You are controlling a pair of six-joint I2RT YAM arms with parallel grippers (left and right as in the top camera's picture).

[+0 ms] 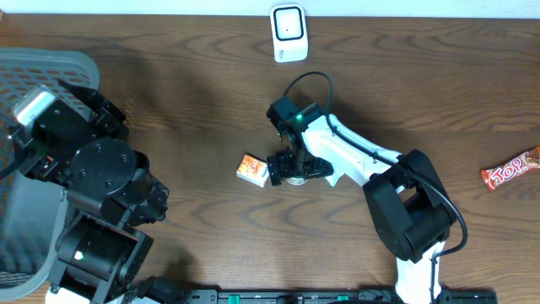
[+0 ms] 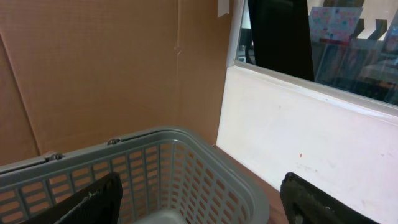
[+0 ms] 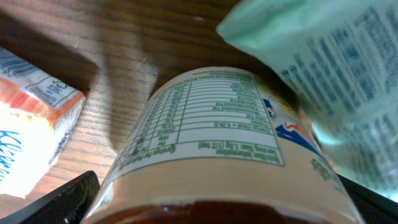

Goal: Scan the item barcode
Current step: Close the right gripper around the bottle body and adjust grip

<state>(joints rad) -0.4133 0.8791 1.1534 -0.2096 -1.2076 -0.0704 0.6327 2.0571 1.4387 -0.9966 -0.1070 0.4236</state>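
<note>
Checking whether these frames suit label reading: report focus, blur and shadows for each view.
Overhead: sharp, evenly lit, soft arm shadows on the table. Right wrist: the label on the jar is soft but partly readable; the green packet upper right is blurred. Left wrist: the basket rim is crisp.

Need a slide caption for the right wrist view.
Right gripper straddling a labelled jar on the wooden table, orange-and-white carton at left, pale green packet at upper right.

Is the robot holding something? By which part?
The left tool holds nothing. The right tool straddles the sides of the round container, but whether it grips cannot be told.
</note>
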